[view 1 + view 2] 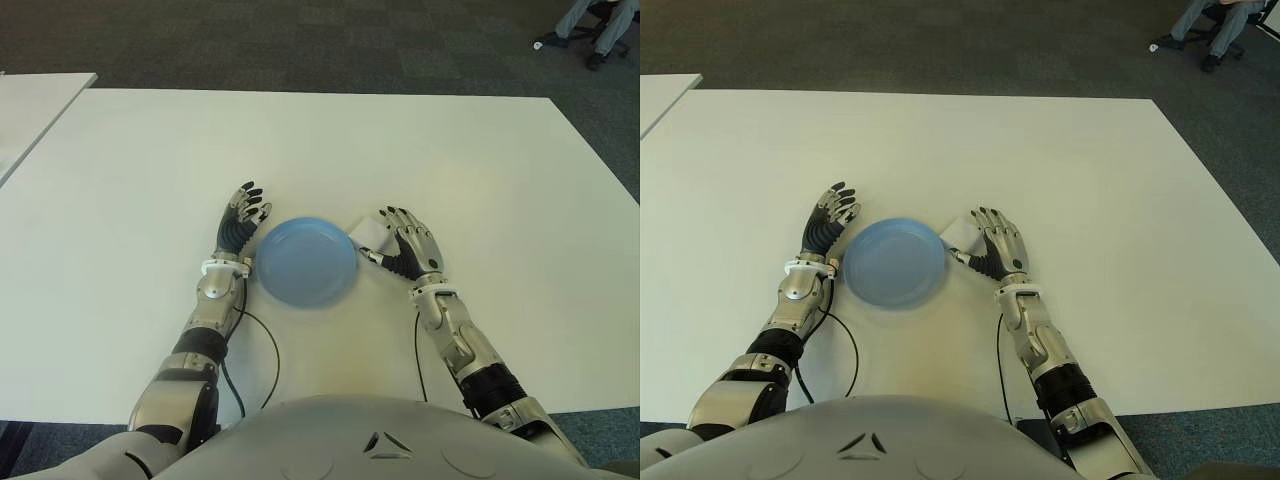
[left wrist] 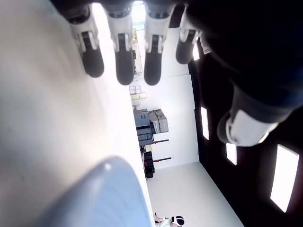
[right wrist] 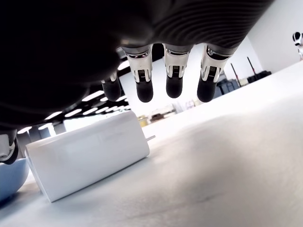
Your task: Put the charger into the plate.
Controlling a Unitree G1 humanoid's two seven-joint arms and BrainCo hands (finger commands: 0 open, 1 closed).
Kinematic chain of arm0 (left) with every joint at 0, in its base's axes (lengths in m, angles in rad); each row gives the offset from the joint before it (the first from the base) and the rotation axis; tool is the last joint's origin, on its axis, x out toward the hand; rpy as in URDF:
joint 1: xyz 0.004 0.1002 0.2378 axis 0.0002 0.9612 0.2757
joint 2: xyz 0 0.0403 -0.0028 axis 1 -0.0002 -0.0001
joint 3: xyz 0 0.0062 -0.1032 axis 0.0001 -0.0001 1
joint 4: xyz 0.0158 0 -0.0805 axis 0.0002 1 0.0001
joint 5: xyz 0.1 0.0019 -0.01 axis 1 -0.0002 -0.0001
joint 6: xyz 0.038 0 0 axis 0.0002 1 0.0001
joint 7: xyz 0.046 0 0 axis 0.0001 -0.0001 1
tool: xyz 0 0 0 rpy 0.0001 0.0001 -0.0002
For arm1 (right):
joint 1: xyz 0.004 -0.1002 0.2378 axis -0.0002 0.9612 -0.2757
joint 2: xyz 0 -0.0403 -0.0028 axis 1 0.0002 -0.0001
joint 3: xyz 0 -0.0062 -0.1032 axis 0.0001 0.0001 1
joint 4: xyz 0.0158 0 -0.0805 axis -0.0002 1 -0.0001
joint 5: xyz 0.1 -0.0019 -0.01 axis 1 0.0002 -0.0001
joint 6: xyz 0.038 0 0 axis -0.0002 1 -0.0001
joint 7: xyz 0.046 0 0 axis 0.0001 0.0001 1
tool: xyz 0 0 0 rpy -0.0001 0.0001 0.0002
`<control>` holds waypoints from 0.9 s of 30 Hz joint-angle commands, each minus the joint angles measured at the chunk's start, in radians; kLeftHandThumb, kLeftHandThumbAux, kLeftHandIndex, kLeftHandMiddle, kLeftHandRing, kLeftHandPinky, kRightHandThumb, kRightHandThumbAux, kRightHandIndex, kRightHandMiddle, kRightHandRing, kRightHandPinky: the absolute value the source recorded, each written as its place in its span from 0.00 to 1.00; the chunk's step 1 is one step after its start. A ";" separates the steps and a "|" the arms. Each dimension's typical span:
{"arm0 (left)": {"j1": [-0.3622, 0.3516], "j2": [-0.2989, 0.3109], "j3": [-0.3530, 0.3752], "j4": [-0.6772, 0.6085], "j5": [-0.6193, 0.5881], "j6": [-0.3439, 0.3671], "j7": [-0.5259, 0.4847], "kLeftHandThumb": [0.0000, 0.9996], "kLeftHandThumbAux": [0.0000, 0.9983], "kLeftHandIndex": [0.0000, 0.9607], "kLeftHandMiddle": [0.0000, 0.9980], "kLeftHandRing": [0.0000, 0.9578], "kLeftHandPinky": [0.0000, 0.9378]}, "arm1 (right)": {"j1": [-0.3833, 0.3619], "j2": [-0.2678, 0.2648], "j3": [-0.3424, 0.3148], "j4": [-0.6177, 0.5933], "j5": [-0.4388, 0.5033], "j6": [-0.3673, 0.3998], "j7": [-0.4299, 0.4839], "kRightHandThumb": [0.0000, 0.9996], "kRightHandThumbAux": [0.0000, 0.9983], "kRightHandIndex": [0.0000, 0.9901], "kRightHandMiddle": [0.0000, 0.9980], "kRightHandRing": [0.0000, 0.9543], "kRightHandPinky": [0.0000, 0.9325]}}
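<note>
The white charger (image 3: 87, 158) lies flat on the white table (image 1: 450, 160), just beside the right edge of the blue plate (image 1: 306, 262) and outside it. The right hand (image 1: 408, 250) hovers over the charger with its fingers (image 3: 173, 78) stretched out and relaxed, gripping nothing; the right wrist view shows a clear gap between the fingertips and the charger's top, with the plate's rim just past the charger's left end. The plate sits on the table between the two hands. The left hand (image 1: 241, 222) shows just beside the plate's left edge, palm turned toward it, fingers (image 2: 122, 56) spread and holding nothing. At the far right corner, beyond the table, a person's legs (image 1: 1208, 28) show on the dark carpet (image 1: 300, 45).
</note>
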 commanded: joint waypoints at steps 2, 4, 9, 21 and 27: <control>0.063 -0.007 -0.007 0.031 0.004 0.044 -0.003 0.00 0.54 0.13 0.19 0.20 0.21 | -0.016 -0.032 0.025 -0.014 -0.006 0.042 0.120 0.24 0.31 0.00 0.00 0.00 0.09; 0.064 -0.008 -0.007 0.028 0.002 0.046 -0.005 0.00 0.54 0.13 0.19 0.20 0.21 | -0.019 -0.042 0.031 -0.023 -0.009 0.058 0.165 0.25 0.30 0.00 0.00 0.00 0.09; 0.065 -0.009 -0.007 0.020 -0.001 0.054 -0.011 0.00 0.53 0.13 0.19 0.20 0.21 | -0.026 -0.061 0.042 -0.052 -0.014 0.098 0.267 0.26 0.29 0.00 0.00 0.00 0.07; 0.069 -0.010 -0.006 0.004 -0.005 0.085 -0.017 0.00 0.55 0.13 0.21 0.21 0.23 | -0.029 -0.067 0.037 -0.085 -0.004 0.137 0.338 0.28 0.29 0.00 0.00 0.00 0.07; 0.072 -0.009 -0.007 0.003 -0.004 0.076 -0.017 0.00 0.55 0.13 0.20 0.21 0.22 | -0.027 -0.065 0.034 -0.091 0.001 0.136 0.332 0.28 0.29 0.00 0.00 0.00 0.10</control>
